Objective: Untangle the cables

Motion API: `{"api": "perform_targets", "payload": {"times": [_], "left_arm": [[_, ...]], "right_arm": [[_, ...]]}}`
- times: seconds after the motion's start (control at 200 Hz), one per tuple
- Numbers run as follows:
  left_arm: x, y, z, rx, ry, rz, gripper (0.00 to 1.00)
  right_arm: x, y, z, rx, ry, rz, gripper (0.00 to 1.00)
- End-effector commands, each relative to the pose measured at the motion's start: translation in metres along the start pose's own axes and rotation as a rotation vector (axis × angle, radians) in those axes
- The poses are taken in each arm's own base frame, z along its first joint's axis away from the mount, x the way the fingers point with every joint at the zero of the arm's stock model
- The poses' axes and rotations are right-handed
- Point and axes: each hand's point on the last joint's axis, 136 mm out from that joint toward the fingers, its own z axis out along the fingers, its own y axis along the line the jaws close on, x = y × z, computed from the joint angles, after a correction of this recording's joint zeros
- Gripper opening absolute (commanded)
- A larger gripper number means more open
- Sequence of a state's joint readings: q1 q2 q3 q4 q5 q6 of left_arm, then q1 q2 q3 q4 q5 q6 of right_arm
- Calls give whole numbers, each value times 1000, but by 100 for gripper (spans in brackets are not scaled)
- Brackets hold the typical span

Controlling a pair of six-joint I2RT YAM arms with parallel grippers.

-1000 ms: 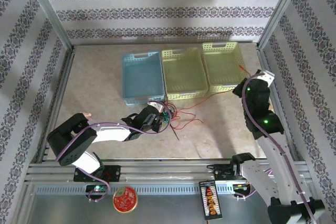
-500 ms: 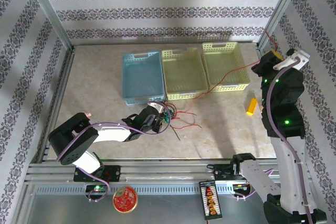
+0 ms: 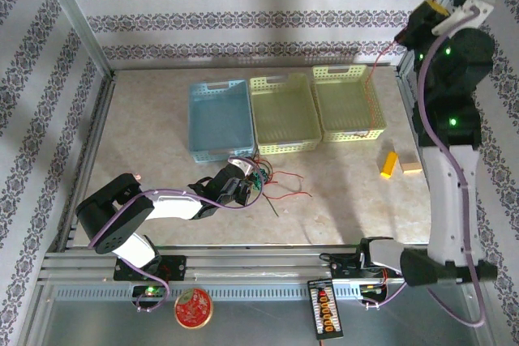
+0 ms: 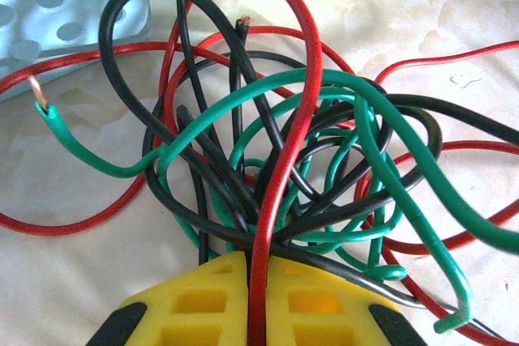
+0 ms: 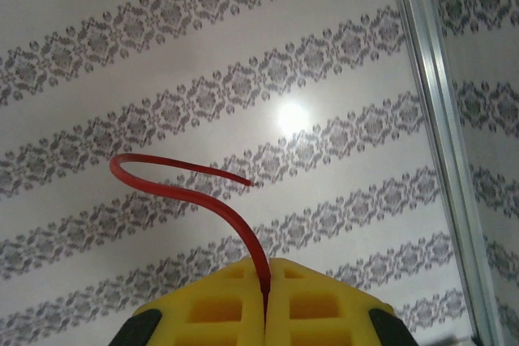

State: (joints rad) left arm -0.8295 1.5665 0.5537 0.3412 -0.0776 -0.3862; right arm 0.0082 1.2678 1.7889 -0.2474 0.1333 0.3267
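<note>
Your right fingers (image 5: 280,301) are shut tight on one red cable (image 5: 243,230). Its loose end curls up just past them, in front of the patterned wall (image 5: 340,54). That arm is lifted high up at the far right. From there the red cable hangs down over the edge of the right basket (image 3: 349,69), clear of the other cables.

Your left fingers (image 4: 239,305) are shut too. They pinch a red cable right at the foot of the knot (image 4: 292,184). It is not the same red cable that the other arm is holding. The knot lies on the counter, just in front of the blue basket (image 3: 193,119).

So how far along are you? I think you are near the start. One red cable is stretched out long, and its low end hangs away from the knot, so it is free now. The black, green and red cables loop over and under each other in one big bunch. No other cable lies all by itself. All three baskets look bare, as far as I can see.

What is left: put this red one down, then work each of the other cables loose.
</note>
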Motion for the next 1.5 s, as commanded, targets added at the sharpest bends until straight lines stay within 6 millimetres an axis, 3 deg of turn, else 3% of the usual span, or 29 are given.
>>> {"api": "perform_targets", "payload": {"times": [0.0,0.18,0.335,0.49,0.685,0.795,0.95,1.179,1.384,1.494], "left_arm": [[44,12,2,-27,161,48,0],[41,11,1,-24,157,50,0],[43,13,0,-31,157,45,0],[44,12,1,-29,165,49,0],[45,10,7,-24,179,57,0],[46,9,9,-21,184,57,0],[46,9,9,-19,183,56,0],[47,10,7,-24,183,55,0],[47,11,7,-26,185,55,0],[47,11,7,-27,186,56,0]], "right_arm": [[-24,-2,18,41,-77,-108,0],[-8,-17,55,129,-57,-202,0],[-6,-18,66,147,-60,-206,0],[-26,-9,69,129,-107,-207,0],[-68,11,53,69,-196,-153,0],[-68,6,55,98,-198,-157,0],[-35,-4,74,138,-108,-176,0],[24,-3,95,204,93,-286,0],[89,16,86,327,245,-579,0],[120,16,78,382,315,-683,0]]}}
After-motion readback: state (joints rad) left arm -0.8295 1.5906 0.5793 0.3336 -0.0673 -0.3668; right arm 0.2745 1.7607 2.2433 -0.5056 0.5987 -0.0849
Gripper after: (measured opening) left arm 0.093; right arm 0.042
